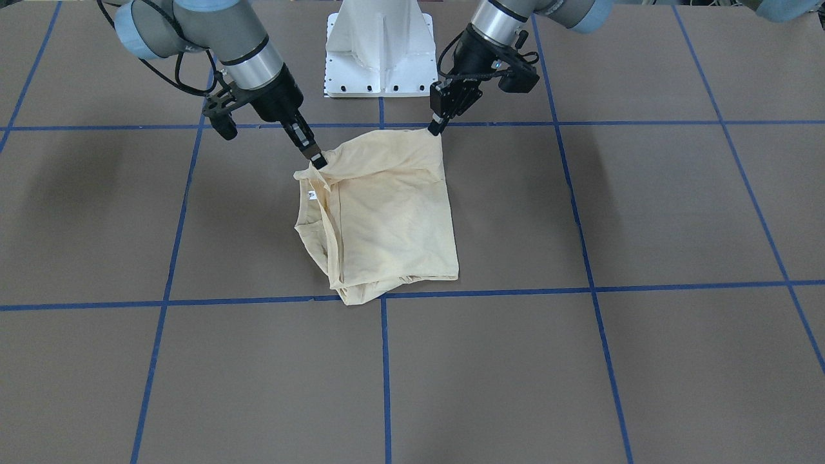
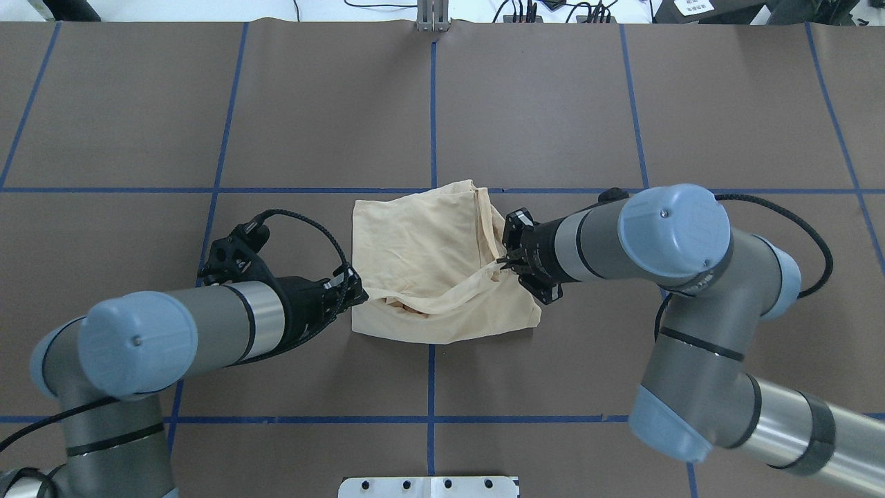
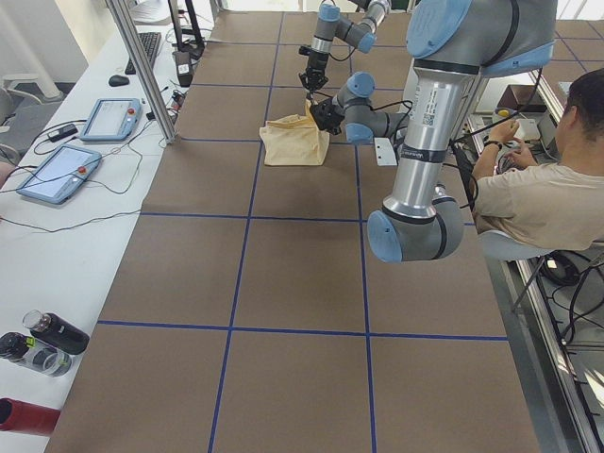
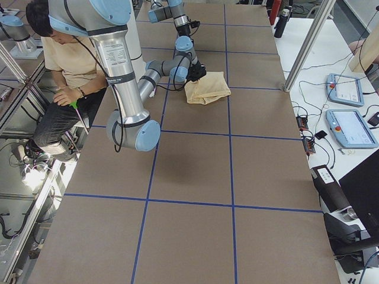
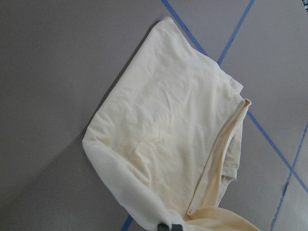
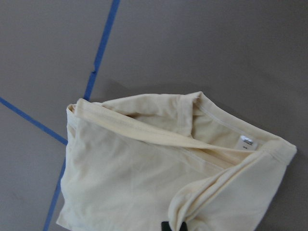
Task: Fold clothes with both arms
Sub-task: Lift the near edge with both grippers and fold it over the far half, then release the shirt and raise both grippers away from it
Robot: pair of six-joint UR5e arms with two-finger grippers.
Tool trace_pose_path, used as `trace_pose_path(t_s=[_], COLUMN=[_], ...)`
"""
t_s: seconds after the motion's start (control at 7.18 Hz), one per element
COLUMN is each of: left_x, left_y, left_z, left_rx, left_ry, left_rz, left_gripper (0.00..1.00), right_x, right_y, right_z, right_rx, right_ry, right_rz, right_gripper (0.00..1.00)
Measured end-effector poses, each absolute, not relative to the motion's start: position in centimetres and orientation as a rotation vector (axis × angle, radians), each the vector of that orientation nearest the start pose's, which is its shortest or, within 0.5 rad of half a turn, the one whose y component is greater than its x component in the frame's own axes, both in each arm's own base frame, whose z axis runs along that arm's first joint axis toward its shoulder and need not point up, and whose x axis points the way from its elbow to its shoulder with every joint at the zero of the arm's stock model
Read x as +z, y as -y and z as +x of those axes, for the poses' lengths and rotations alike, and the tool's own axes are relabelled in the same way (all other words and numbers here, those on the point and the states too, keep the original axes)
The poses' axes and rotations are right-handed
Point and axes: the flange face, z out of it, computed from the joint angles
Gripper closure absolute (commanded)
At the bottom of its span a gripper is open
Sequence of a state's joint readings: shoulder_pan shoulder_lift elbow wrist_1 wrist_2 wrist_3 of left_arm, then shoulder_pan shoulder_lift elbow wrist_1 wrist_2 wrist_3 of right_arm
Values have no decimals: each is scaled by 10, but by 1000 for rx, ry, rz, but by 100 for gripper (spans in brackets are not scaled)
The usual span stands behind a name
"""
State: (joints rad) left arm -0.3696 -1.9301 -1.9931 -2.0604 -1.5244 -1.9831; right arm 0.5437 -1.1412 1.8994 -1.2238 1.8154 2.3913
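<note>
Left claw (image 1: 437,129) is pressed tight on one corner of the shirt (image 1: 393,212), the corner on the robot's side. Right claw (image 1: 316,160) is pinching the other corner on that side, close to the collar. An edge of cloth runs between the two claws, raised a bit above the rest. The shirt is pale yellow and folded into a small, rough square. It lies in the middle of the brown table (image 1: 580,361), in front of the white base (image 1: 380,51). Its far edge sits on a blue tape line (image 1: 515,291). A small white label (image 1: 311,194) shows inside the collar, just under the right claw.
</note>
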Motion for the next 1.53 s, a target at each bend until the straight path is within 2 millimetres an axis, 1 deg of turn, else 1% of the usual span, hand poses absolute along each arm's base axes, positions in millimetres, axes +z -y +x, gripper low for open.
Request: trace_pose_path(t_s=[0.14, 0.28, 0.42, 0.56, 0.7, 0.84, 0.98, 1.11, 1.25, 1.39, 1.53], left_x=[223, 227, 232, 239, 250, 263, 272, 279, 286, 297, 309], left_y=[356, 383, 408, 432, 452, 467, 476, 485, 500, 525, 549], left_z=[476, 482, 487, 491, 494, 498, 505, 510, 508, 501, 493], left_rx=[-703, -707, -715, -723, -723, -721, -719, -714, -714, -722, -731], left_ry=[-1276, -1249, -1226, -1213, -1205, -1195, -1184, -1171, -1165, -1163, -1160], left_rz=[57, 100, 135, 168, 198, 217, 226, 237, 261, 296, 330], left_gripper=[100, 100, 100, 100, 100, 99, 81, 68, 60, 58, 58], right_x=[234, 235, 239, 243, 245, 249, 252, 252, 251, 250, 248], right_y=[430, 456, 476, 495, 511, 521, 529, 540, 560, 587, 616], right_z=[-461, -476, -487, -492, -494, -497, -501, -508, -512, -509, -500], right_rx=[1078, 1079, 1071, 1060, 1050, 1038, 1033, 1035, 1037, 1028, 1014], right_ry=[1103, 1080, 1057, 1037, 1021, 1006, 993, 979, 963, 948, 935], right_rz=[-370, -352, -333, -322, -317, -310, -305, -300, -286, -261, -248], right_gripper=[100, 100, 100, 100, 100, 81, 63, 54, 1, 1, 1])
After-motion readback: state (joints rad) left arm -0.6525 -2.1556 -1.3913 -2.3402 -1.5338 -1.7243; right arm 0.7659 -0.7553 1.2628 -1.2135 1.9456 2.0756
